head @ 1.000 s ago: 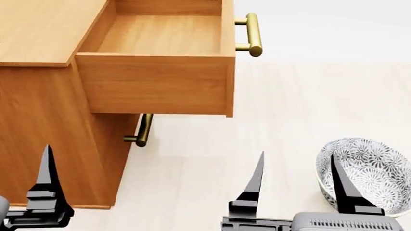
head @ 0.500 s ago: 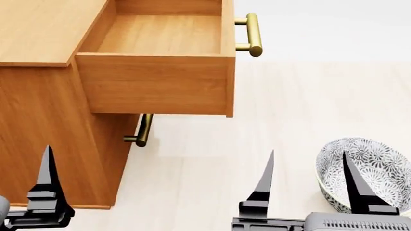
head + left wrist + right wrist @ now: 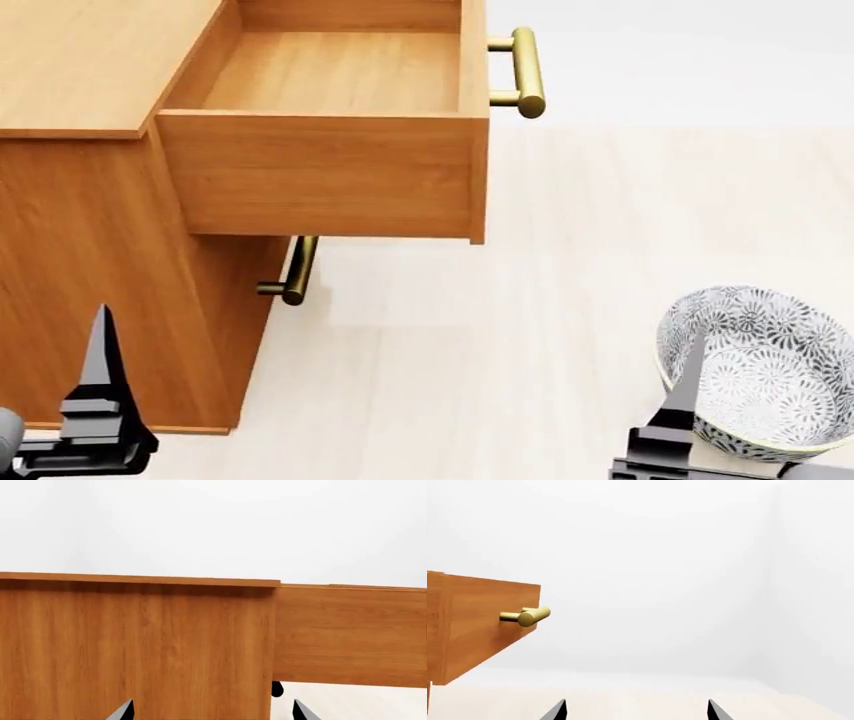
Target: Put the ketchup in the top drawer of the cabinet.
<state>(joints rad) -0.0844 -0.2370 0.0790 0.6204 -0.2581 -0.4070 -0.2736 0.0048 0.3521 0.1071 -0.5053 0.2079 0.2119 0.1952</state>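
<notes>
Overhead, the top drawer [image 3: 334, 75] of the cabinet [image 3: 80, 60] stands pulled out, bare inside. Ketchup is nowhere visible. Left gripper [image 3: 210, 711] and right gripper [image 3: 635, 710] are both spread, holding nothing, the right one near a bowl [image 3: 761, 365] on the floor [image 3: 534, 330].

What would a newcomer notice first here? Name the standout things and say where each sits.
The top drawer stands pulled wide open and empty, jutting from the orange-brown cabinet at upper left of the head view, its brass handle sticking out. At lower right, a grey-patterned bowl sits on the pale floor, just behind the right claw's one visible finger. No ketchup shows in any view.
</notes>
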